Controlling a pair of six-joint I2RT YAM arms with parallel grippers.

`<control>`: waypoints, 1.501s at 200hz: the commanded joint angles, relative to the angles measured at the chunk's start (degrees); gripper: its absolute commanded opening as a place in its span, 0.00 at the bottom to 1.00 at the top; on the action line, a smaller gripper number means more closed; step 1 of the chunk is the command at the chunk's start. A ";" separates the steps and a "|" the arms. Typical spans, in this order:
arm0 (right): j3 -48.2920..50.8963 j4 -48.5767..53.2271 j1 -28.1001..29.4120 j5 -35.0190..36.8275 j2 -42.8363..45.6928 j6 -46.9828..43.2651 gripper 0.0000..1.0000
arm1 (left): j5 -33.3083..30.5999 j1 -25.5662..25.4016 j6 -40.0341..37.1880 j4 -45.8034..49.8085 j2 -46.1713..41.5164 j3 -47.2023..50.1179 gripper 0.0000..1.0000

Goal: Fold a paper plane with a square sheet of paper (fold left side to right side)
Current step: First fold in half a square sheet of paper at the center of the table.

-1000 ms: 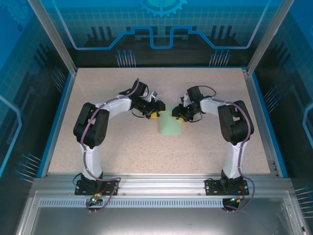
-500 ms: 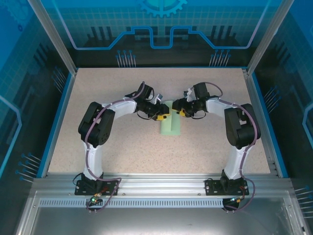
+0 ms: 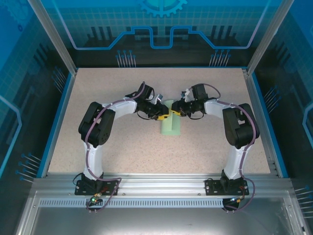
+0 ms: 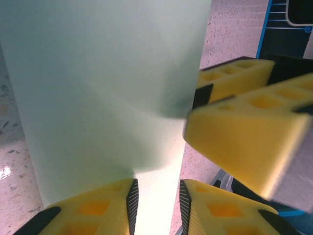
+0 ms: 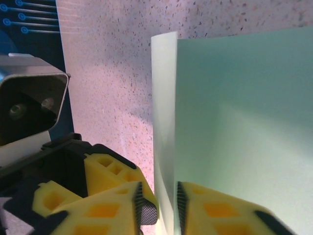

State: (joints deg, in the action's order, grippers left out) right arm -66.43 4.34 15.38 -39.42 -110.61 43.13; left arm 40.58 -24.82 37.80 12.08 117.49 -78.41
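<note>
The square sheet of paper (image 3: 170,126) lies mid-table as a narrow pale mint-green strip, its left part folded over, with a strip at the right uncovered. Both grippers meet at its far end. My left gripper (image 3: 164,115) comes in from the left. In the left wrist view its jaws (image 4: 157,196) stand a little apart, with the paper's (image 4: 98,88) edge running between them. My right gripper (image 3: 177,111) comes in from the right. Its jaws (image 5: 160,200) are also narrowly apart, around a raised lip of the paper (image 5: 234,112). The right gripper's yellow fingers (image 4: 244,122) sit close beside the left one's.
The speckled table (image 3: 122,147) has a blue rim and glass walls on three sides. Both arm bases (image 3: 98,185) are bolted to the metal rail at the near edge. The two grippers sit almost against each other over the paper's far end.
Both grippers have shifted only slightly at the paper's far end. The jaws of both have narrowed around the paper's edge. The paper has stayed in place.
</note>
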 commanded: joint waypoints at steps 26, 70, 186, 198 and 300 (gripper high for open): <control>-2.39 7.36 -1.13 2.60 -0.36 -5.08 0.04 | -7.05 -0.22 -2.01 4.18 -5.00 -0.23 0.47; -5.83 15.33 -2.18 7.42 -1.51 -11.46 0.03 | -17.92 -0.05 -4.06 11.75 -7.93 1.10 0.59; -7.31 20.46 -2.51 12.20 -5.05 -14.02 0.07 | -17.75 -4.11 -0.23 15.06 3.13 -6.74 0.61; -7.31 20.49 -2.54 12.25 -5.14 -14.10 0.08 | -18.11 -4.23 -0.18 15.59 3.59 -7.17 0.59; -6.13 26.88 -4.20 19.84 1.65 -18.93 0.56 | -20.80 -5.23 -0.76 18.73 6.20 -10.22 0.51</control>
State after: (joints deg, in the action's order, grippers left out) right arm -73.06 26.11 13.06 -23.99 -113.25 26.98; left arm 20.73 -29.54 37.19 28.29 122.23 -86.67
